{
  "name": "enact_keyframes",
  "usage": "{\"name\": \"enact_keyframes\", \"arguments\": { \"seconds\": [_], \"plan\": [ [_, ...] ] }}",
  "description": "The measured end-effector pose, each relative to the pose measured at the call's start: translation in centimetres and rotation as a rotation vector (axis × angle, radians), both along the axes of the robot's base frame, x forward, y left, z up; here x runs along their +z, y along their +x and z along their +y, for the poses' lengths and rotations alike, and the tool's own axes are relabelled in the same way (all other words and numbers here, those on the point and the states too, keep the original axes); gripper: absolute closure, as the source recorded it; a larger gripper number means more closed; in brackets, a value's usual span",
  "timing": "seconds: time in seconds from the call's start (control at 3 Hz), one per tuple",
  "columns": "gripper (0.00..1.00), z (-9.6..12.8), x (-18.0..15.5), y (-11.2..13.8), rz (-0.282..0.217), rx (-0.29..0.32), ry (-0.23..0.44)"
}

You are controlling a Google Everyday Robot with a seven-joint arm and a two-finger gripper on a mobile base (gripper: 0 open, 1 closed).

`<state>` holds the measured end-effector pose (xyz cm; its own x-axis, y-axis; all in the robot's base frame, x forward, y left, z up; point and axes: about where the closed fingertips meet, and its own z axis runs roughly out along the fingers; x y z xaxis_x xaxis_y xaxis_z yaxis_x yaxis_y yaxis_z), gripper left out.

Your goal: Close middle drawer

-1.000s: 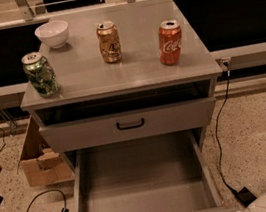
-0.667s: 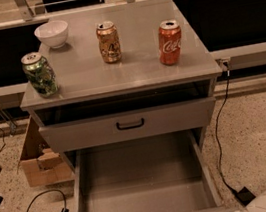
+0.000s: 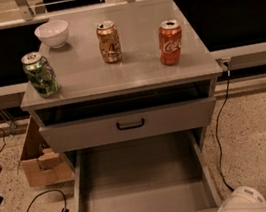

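Only the arm has moved since the earlier frames: every object and the drawers sit as they did, and the white shell of the robot's arm [image 3: 241, 205] has shifted, still below and beyond the front-right corner of the worktop [image 3: 137, 72]. The closing push has therefore not begun, and the whole task is still to do.

The gripper is out of view, somewhere past the lower right of the picture. Whether it is open, or has hold of anything, I cannot tell.

On the floor, left of the worktop's left edge, stands a cardboard box [image 3: 41, 161]. A green can [image 3: 40, 74] stands upright near the front-left corner and a white bowl [image 3: 52, 34] near the back-left corner. A gold can [image 3: 108, 42] is about midway across, and a red can [image 3: 170, 42] stands toward the right edge.

Below the front edge, the top drawer [image 3: 175, 117] shows its black handle and looks slightly out. Under it, the middle drawer [image 3: 142, 192] is pulled far out and looks empty.

Its long axis runs front to back, square to the worktop's front edge. Its front panel faces the camera at the very bottom of the view, with its handle unseen. Closing it likely calls for a straight push on that panel, along the axis, back under the worktop.
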<state>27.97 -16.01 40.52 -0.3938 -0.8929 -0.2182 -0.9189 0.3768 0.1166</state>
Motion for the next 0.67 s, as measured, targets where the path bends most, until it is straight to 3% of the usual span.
{"name": "enact_keyframes", "arguments": {
  "seconds": [0.33, 0.67],
  "plan": [
    [1.0, 2.1, -4.8, 1.5, 0.023, 0.001, 0.056],
    [1.0, 2.9, -6.0, 2.5, 0.013, 0.003, 0.074]
  ]
}}
